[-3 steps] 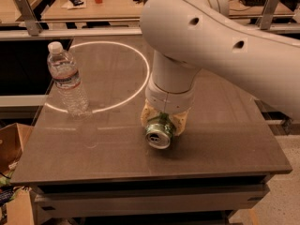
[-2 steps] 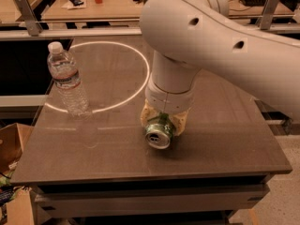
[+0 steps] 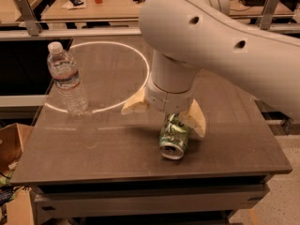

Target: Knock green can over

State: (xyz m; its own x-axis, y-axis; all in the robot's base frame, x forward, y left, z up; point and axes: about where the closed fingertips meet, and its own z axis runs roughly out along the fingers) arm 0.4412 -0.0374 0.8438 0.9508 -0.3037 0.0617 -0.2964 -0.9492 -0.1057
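The green can (image 3: 174,136) lies on its side on the dark table (image 3: 117,149), its silver top facing the front edge. My gripper (image 3: 163,121) hangs from the big white arm (image 3: 220,36) directly above the can. Its fingers are spread wide: the left finger (image 3: 134,106) points out to the left, and the right finger (image 3: 197,119) stands beside the can's right side. The gripper is open and holds nothing. The far end of the can is hidden under the wrist.
A clear plastic water bottle (image 3: 68,80) stands upright at the table's left, on a bright ring of light (image 3: 101,108). A brown cardboard box (image 3: 11,142) sits left of the table. A metal rail (image 3: 70,32) and wooden desks run behind.
The fingers, earlier close around the lying can, have spread apart and let it go. The wrist has lifted a little. The can stays on its side.
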